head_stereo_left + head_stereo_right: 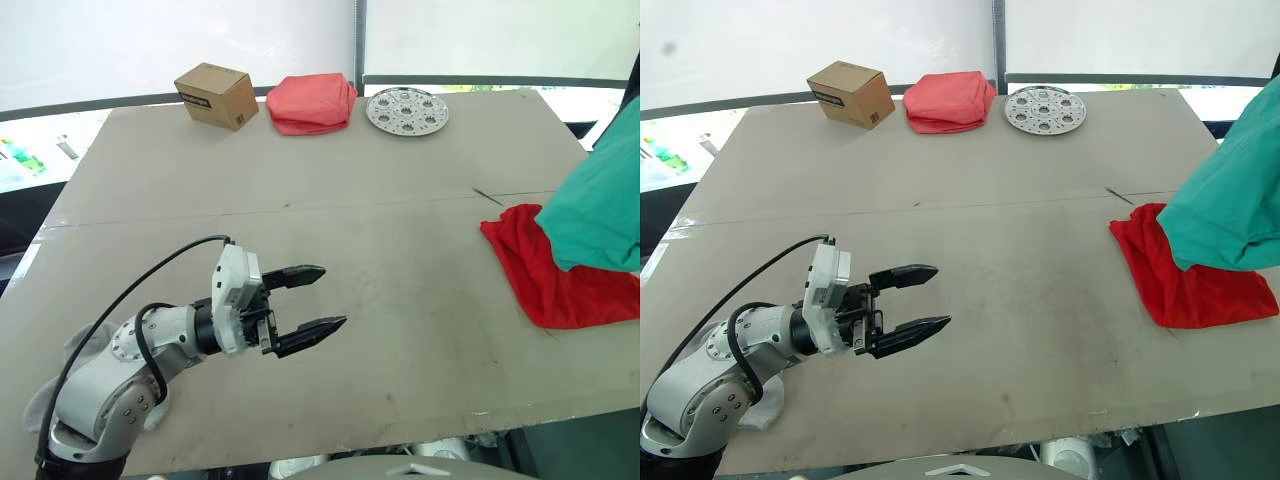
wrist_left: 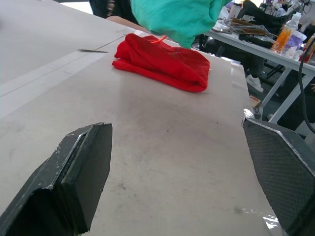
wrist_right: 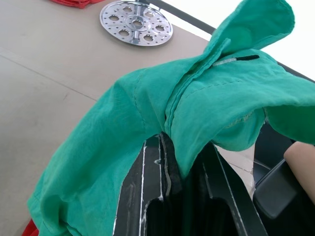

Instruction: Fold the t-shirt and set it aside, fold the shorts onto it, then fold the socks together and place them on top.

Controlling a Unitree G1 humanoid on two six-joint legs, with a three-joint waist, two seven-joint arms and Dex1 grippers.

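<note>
Table: your work surface is a big grey-brown table (image 1: 330, 190) w/ a seam line running across it; bright white backdrop behind, and cluttered desks w/ bottles beyond the edge in the left wrist view.
Far edge: cardboard box (image 1: 215, 95), then a folded salmon-pink cloth (image 1: 312, 102), then a round perforated metal plate (image 1: 407, 109), all in a row and apart from each other (nothing lies on the plate).
T-shirt: the t-shirt (image 1: 555, 275) lies folded on the table near your right edge, well apart from the left arm.
Shorts: the shorts (image 1: 600, 200) hang lifted above the t-shirt, their lower part overlapping it; orange cord tip shows in the left wrist view.
Right gripper: the right gripper (image 3: 172, 172) is pinched on the shorts' fabric, cloth held between the fingertips.
Left gripper: the left gripper (image 1: 315, 298) hovers low over bare table on your left side, fingers spread wide, holding nothing, pointing toward the t-shirt.
Socks: pale grey cloth (image 1: 762, 412) peeks from under the left arm at the near edge; prob. the socks, can't confirm.
</note>
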